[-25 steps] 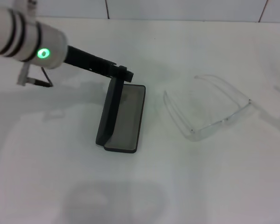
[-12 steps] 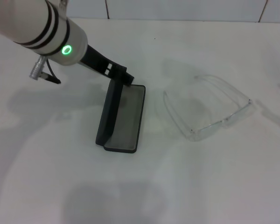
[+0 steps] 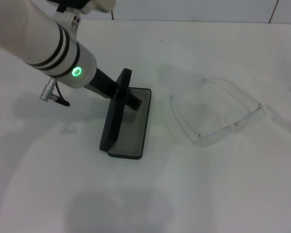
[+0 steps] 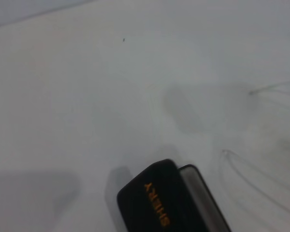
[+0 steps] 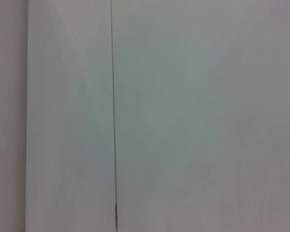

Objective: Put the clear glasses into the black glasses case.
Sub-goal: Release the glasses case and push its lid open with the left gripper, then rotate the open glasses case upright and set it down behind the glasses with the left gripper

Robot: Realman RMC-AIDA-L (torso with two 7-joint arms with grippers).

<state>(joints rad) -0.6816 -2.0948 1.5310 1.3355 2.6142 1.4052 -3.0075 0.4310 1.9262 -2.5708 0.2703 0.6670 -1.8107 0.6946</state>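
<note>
Black glasses case (image 3: 128, 127) open, lid upright, nothing inside; clear glasses (image 3: 214, 112) beside; left pincer (image 3: 132, 99) state unclear.

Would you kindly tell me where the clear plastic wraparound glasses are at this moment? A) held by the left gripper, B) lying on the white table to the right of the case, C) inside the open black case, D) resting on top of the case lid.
B: the clear plastic wraparound glasses lie on the white table, apart from the open flat black glasses case, while the left gripper is at the case.
</note>
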